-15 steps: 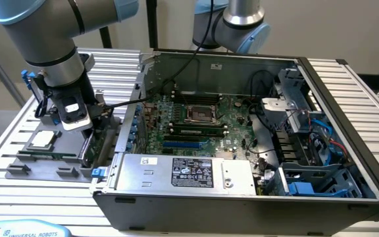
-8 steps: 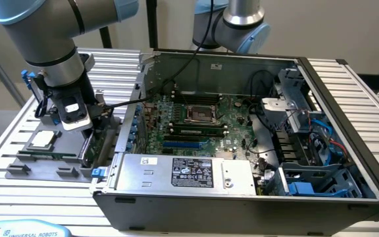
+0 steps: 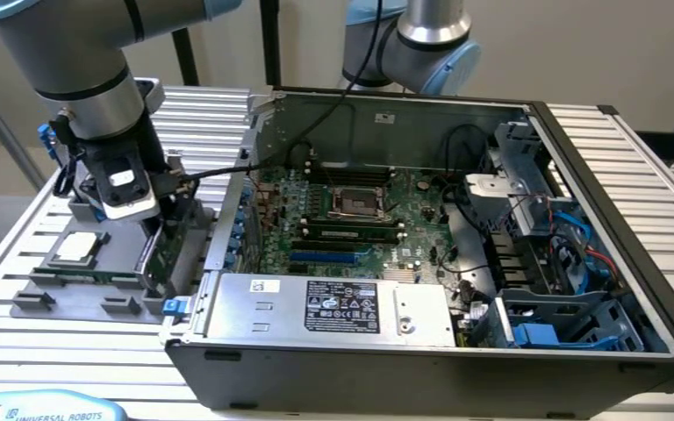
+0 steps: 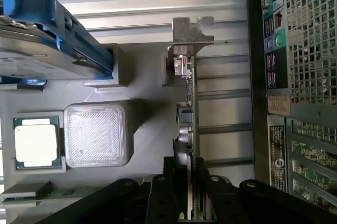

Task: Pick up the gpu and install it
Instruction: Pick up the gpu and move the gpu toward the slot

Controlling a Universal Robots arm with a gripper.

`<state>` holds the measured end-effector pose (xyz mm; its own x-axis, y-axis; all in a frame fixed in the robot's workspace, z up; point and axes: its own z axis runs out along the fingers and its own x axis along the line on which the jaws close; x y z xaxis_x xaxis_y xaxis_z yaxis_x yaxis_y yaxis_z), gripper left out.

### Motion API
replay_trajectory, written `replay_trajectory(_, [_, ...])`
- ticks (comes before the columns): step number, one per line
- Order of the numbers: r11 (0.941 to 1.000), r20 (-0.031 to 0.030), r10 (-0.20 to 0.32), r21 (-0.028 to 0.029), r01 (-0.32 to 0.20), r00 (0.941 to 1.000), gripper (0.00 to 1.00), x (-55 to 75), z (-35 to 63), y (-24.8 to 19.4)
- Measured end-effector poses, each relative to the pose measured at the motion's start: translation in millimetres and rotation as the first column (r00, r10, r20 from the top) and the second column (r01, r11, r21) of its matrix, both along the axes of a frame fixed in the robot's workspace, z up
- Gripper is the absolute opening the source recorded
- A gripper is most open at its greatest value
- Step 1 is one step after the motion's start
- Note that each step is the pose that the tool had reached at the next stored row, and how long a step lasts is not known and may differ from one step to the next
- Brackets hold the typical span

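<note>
The gpu (image 4: pixel 190 108) is a thin green card seen edge-on, with its silver end bracket (image 4: pixel 192 30) at the far end. It stands upright in the grey holder tray (image 4: pixel 147 129), beside the open computer case (image 4: pixel 300 76). My gripper (image 4: pixel 192 192) is shut on the card's near end, one dark finger (image 4: pixel 171 192) pressed on each side. In the exterior view the gripper (image 3: pixel 155 230) hangs over the holder tray (image 3: pixel 80 289) to the left of the case (image 3: pixel 431 219), and the green card (image 3: pixel 171 250) shows just below it.
The silver hard drive with blue rails (image 4: pixel 42 39) and the square processor chip (image 4: pixel 34 140) sit in the same tray. Inside the case lie the motherboard (image 3: pixel 349 210), a blue slot (image 3: pixel 331 257) and the power supply (image 3: pixel 326 307). A second arm (image 3: pixel 431 44) stands behind the case.
</note>
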<state>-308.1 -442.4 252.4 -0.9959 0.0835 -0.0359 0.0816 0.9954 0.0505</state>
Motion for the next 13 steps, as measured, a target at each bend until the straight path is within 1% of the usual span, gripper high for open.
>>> replay_trajectory(3, [1.0000, 0.0000, 0.000, 0.0059, 0.000, 1.0000, 0.27, 0.0, 9.7, 0.0])
replay_trajectory(6, [1.0000, -0.0001, 0.000, 0.0098, 0.000, 1.0000, 0.27, 0.0, 20.6, 0.0])
replay_trajectory(9, [0.9999, -0.0001, 0.000, 0.0114, 0.000, 1.0000, 0.27, 0.0, 33.5, 0.0])
replay_trajectory(13, [0.9999, 0.0000, 0.000, 0.0118, 0.000, 1.0000, 0.27, 0.0, 51.5, -0.1])
